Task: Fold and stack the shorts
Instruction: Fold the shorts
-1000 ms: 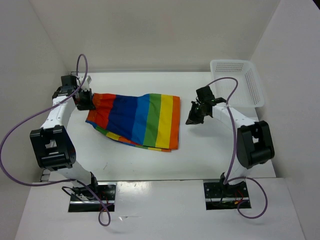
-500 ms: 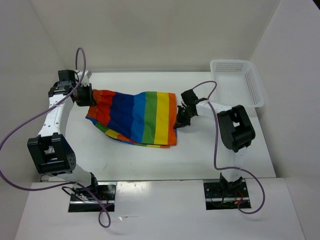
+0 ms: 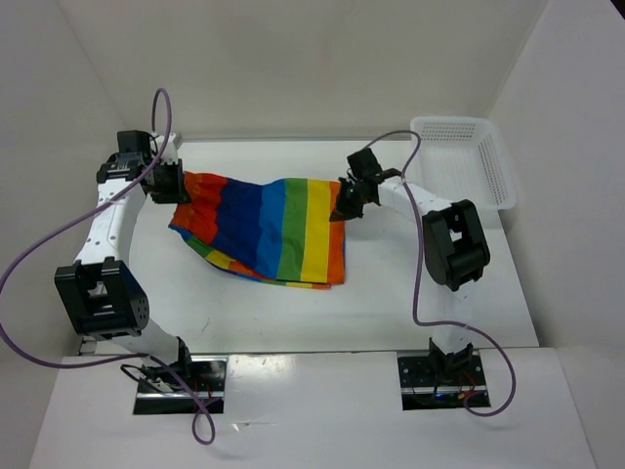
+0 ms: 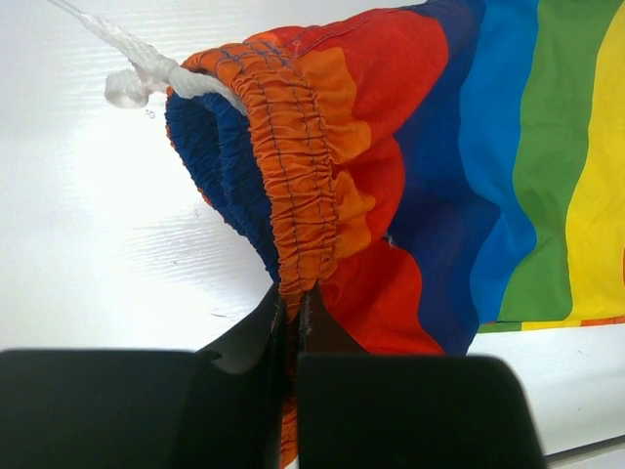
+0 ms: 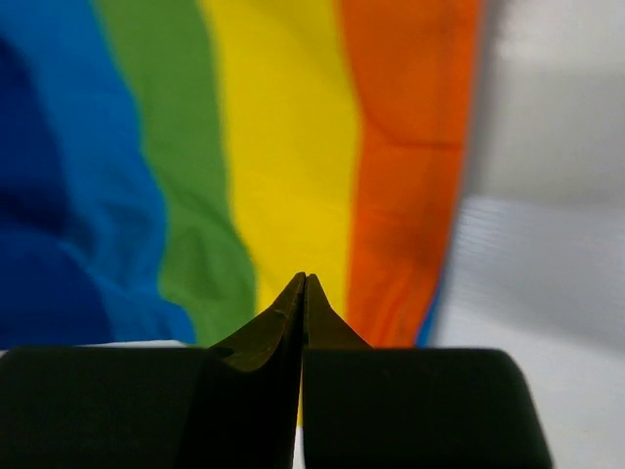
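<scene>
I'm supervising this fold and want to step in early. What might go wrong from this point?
The left gripper pinches the shorts by only a thin bit of gathered waistband; a pull may slip it. The right gripper looks shut on the orange edge, but how much cloth it holds is unclear. The loose white drawstring could snag.

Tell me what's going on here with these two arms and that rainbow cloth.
Two robot arms are working on rainbow-striped shorts that lie spread on the white table, not yet folded. The left gripper has its jaws closed on the gathered orange waistband. The right gripper sits at the shorts' orange edge, jaws together; whether they pinch cloth is unclear. A white basket stands at the far right.
</scene>
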Controlling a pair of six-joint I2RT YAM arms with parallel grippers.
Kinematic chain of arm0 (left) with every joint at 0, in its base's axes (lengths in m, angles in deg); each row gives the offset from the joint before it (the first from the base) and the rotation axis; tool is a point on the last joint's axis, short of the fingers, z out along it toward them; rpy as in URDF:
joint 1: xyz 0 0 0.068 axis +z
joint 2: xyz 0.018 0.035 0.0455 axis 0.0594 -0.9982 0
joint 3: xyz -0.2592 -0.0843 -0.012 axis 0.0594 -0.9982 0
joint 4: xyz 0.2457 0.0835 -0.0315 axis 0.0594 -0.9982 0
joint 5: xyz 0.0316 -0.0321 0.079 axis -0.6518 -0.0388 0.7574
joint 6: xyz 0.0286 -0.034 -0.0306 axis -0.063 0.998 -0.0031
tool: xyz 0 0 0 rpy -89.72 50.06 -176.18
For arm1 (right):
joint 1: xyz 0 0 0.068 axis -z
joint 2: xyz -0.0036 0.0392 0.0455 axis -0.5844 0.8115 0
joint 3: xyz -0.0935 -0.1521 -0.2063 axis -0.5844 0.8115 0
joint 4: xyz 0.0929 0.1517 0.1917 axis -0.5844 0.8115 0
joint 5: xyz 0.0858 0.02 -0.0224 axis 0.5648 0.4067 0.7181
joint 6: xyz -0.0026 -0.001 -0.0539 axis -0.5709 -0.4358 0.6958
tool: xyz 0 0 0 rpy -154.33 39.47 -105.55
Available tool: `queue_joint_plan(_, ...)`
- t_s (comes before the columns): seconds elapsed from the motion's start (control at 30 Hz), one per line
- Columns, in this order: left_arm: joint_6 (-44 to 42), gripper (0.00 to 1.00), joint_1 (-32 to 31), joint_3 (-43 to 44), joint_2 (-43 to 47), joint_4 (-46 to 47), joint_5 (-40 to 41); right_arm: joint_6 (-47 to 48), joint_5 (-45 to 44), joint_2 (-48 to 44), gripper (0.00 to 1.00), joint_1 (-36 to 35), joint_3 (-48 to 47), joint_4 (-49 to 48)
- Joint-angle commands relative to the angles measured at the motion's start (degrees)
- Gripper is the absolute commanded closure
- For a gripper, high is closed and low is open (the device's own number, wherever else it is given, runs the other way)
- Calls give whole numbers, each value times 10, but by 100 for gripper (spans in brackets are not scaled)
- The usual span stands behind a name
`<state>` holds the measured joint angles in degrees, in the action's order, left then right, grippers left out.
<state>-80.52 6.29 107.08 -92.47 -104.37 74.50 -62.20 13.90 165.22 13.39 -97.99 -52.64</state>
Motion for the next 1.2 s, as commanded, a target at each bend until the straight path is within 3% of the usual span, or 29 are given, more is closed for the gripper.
queue_joint_plan(0.0,-2,100,0,24,-6,-2,-6,16,46,1,100,-38,-76,14)
queue_joint_plan(0.23,-2,100,0,24,-11,-2,-19,21,53,108,100,-190,-248,55)
queue_joint_plan(0.47,-2,100,0,35,-1,-23,-44,-12,27,262,100,-215,-421,91)
queue_joint_plan(0.57,-2,100,0,41,14,-29,-55,2,15,357,100,-231,-558,159)
queue_joint_plan(0.6,-2,100,0,41,22,-29,-60,7,10,383,100,-236,-642,208)
queue_joint_plan(0.63,-2,100,0,41,28,-29,-66,7,9,399,100,-236,-661,217)
queue_joint_plan(1.07,-2,100,0,52,34,-34,-76,18,-39,308,100,-237,-679,262)
queue_joint_plan(1.13,-2,100,0,62,34,-39,-82,29,-98,333,100,-237,-773,343)
queue_joint_plan(1.17,-2,100,0,62,34,-39,-87,29,-99,333,100,-237,-773,355)
